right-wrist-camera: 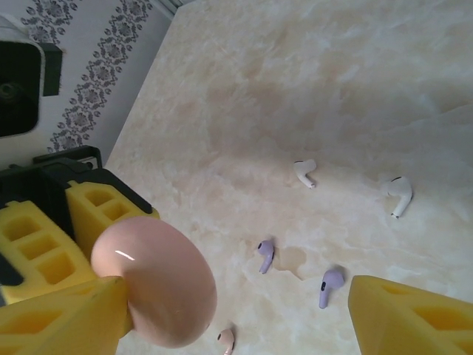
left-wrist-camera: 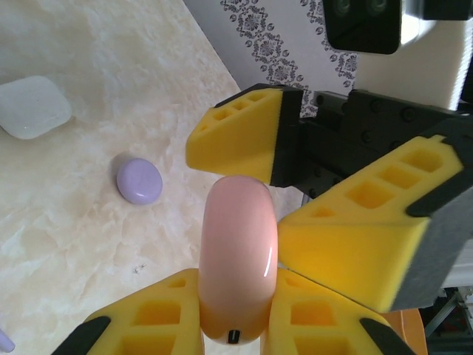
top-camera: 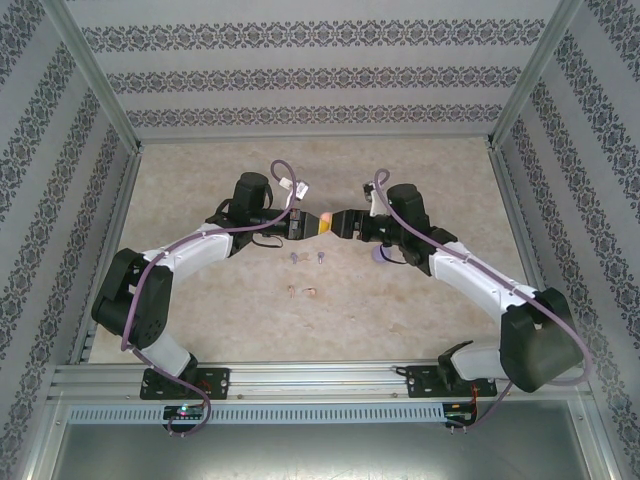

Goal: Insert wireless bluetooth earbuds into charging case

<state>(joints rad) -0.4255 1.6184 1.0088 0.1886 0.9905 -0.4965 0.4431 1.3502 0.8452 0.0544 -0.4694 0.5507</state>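
Left wrist view: the left fingers (left-wrist-camera: 148,318) clamp the pink charging case (left-wrist-camera: 238,251) by its lower end, while the right fingers (left-wrist-camera: 244,133) stand open around its top. White, purple and pink earbuds (right-wrist-camera: 264,255) lie loose on the counter (right-wrist-camera: 310,89).

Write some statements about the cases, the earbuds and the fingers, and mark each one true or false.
1. The left fingers grip the pink case. True.
2. The right fingers are shut tight on that case. False: they stand open, one on each side of it.
3. The purple case lies on the table. True.
4. The white earbuds are already inside a case. False: both lie bare on the table, apart from each other.
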